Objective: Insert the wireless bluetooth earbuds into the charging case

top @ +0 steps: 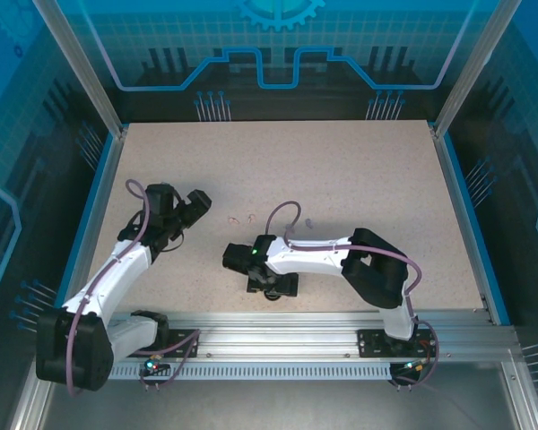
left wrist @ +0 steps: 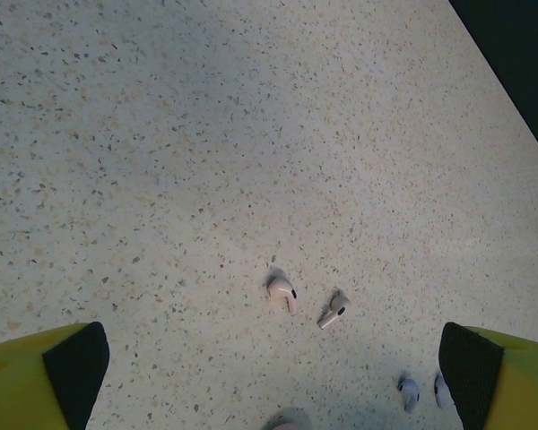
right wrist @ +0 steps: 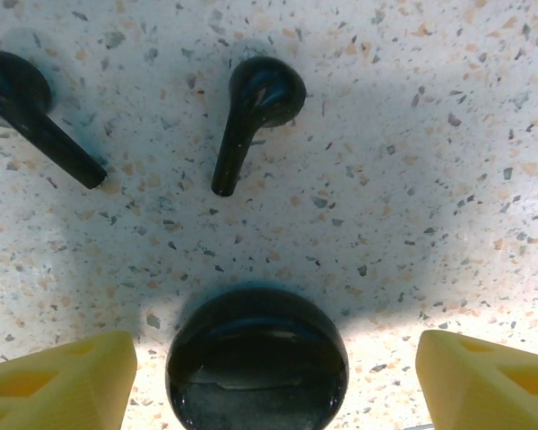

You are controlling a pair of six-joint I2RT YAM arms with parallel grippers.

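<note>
- The right gripper (right wrist: pixel 273 372) is nearest the arm bases and points down at the table (right wrist: pixel 448 179). Its yellow fingers (right wrist: pixel 58 385) are released on either side of the black charging case (right wrist: pixel 257 358). Bare table shows between each finger and the case, so nothing is grasped.
- I cannot tell whether the case lid is up.
- Just beyond the case lie two black earbuds. The middle one (right wrist: pixel 255 112) is almost straight ahead of the fingers, with its head away and its stem running back toward the case, slightly slanted. The other (right wrist: pixel 31 112) lies toward the view's left edge, its stem slanting inward.
- The right arm is clearly the nearer one to this pair. The middle stem runs roughly along the reach, so jaws closing sideways would likely pinch it across its width.
- Farther out, the left gripper (left wrist: pixel 273 376) hovers wide open and empty. The pale pink earbuds (left wrist: pixel 282 291) lie just ahead, between its fingers' lines. The lavender earbuds (left wrist: pixel 408 391) lie close beside the finger at the view's right.
</note>
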